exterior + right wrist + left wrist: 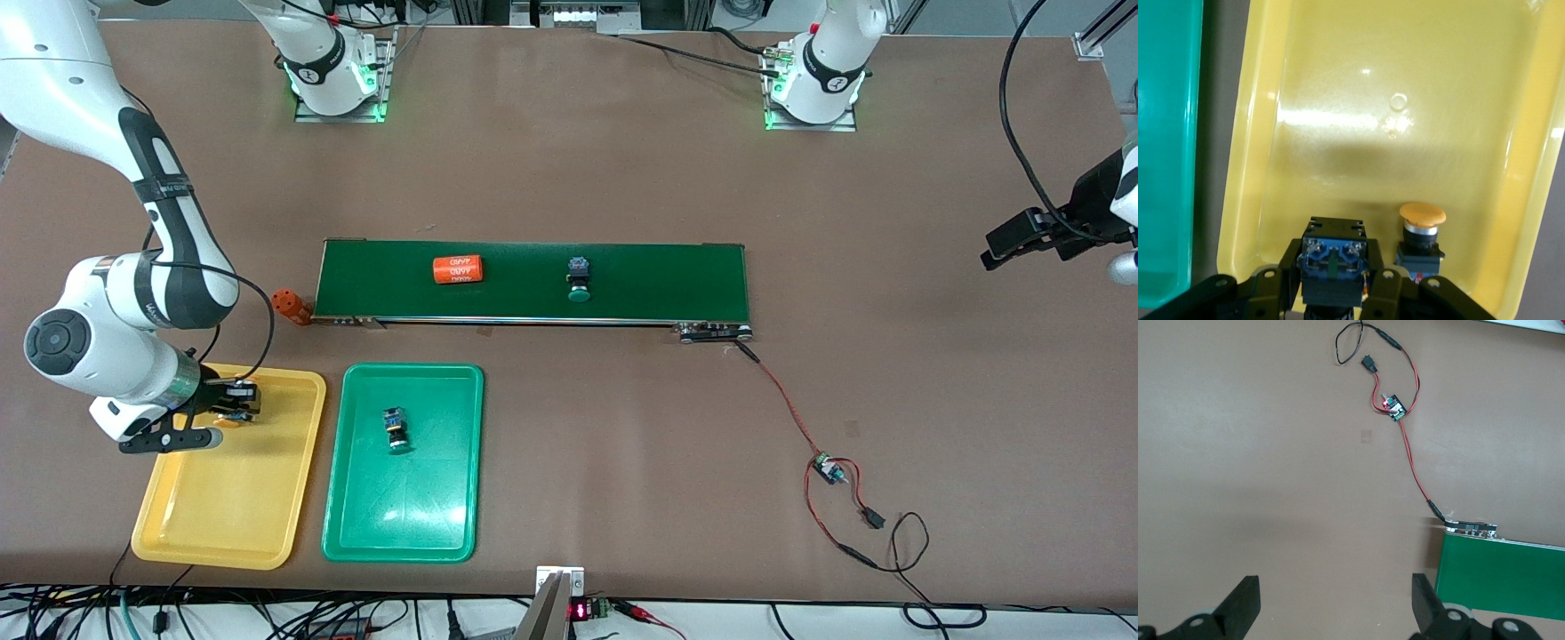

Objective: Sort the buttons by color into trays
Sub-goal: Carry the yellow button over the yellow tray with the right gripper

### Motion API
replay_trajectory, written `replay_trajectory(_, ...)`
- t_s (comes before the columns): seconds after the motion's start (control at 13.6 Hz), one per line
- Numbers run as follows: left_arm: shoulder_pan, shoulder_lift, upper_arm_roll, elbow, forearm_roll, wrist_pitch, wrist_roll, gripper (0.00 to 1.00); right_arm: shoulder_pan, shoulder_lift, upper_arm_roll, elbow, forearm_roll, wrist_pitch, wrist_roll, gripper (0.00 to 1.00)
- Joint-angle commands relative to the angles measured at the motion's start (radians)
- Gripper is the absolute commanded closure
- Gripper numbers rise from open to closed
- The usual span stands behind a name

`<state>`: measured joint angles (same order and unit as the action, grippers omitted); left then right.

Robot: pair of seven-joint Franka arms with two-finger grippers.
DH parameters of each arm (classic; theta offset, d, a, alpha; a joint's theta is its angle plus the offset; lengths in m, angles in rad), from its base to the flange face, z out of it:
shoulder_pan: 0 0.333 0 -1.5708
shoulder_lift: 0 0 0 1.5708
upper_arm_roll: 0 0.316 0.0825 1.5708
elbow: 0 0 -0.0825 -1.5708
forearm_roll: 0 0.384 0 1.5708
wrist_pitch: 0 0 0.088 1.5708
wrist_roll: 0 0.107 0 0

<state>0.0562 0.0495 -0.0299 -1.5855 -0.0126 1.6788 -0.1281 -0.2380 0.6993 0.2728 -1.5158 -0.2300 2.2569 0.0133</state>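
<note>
Bright, even overhead light fills the room, and shadows on the surface [622, 178] stay soft. White glare streaks the yellow tray [1405, 120] and spots the green tray [400, 516]. The right gripper [1338, 293] shows slightly blurred up close.

The right gripper [1331, 293] hides its held button's [1333, 267] cap

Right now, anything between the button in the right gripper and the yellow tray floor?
Nothing visible. The right gripper holds a button over the yellow tray. A yellow button stands beside it in the tray, not under it. The left gripper waits, open.
</note>
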Motion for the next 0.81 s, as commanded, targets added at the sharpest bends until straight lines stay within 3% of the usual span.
replay_trajectory(0.0,0.01,0.016,-0.007,0.035,-0.016,-0.011,0.012,0.0,-0.003,0.028,-0.01,0.025,-0.011,0.045,-0.016,0.85)
replay_trajectory(0.22,0.008,0.016,-0.008,0.035,-0.018,-0.013,0.015,0.0,0.002,0.068,-0.023,0.025,-0.014,0.12,-0.015,0.85)
replay_trajectory(0.44,0.008,0.016,-0.004,0.036,-0.026,-0.013,0.019,0.0,0.009,0.115,-0.041,0.025,-0.023,0.187,-0.01,0.79)
replay_trajectory(0.51,0.013,0.015,-0.002,0.033,-0.026,-0.017,0.019,0.0,0.012,0.115,-0.041,0.025,-0.023,0.187,-0.009,0.71)
replay_trajectory(0.59,0.013,0.015,-0.001,0.03,-0.026,-0.022,0.019,0.0,0.012,0.115,-0.041,0.025,-0.022,0.187,-0.009,0.49)
replay_trajectory(0.74,0.017,0.016,-0.001,0.035,-0.027,-0.027,0.018,0.0,0.012,0.112,-0.041,0.025,-0.02,0.187,-0.007,0.27)
